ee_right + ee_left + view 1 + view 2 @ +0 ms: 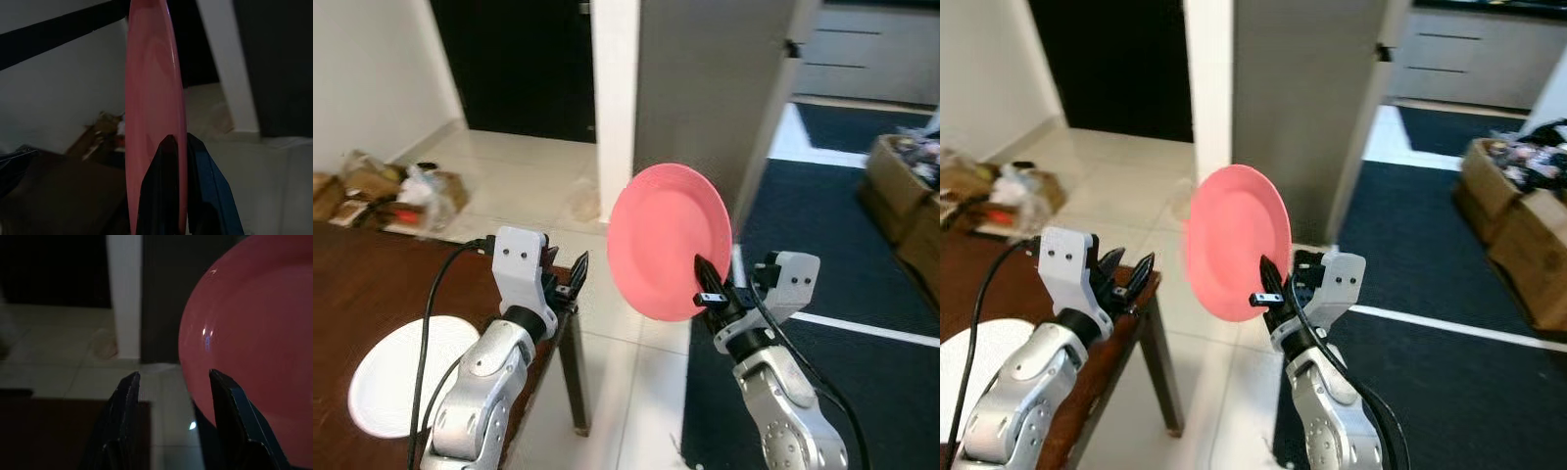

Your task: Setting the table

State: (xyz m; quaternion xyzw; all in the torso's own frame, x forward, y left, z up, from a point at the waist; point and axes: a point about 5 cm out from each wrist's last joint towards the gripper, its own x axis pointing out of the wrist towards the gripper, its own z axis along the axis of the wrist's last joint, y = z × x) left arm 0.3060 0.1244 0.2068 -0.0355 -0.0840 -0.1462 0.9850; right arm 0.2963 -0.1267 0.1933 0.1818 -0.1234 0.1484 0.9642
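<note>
Pink plate (668, 239): held on edge in the air, off the surface's (372, 284) corner at its 3 o'clock. Right gripper (707, 282): fingers pinched on the plate's lower rim. Left gripper (570, 279): fingers apart, empty, over the corner. White plate (396, 372): lying flat at 7 o'clock.

Risk: thin rim grip could slip or swing; plate may drop onto tile.

Hidden: grip depth; surface cut off leftward.
</note>
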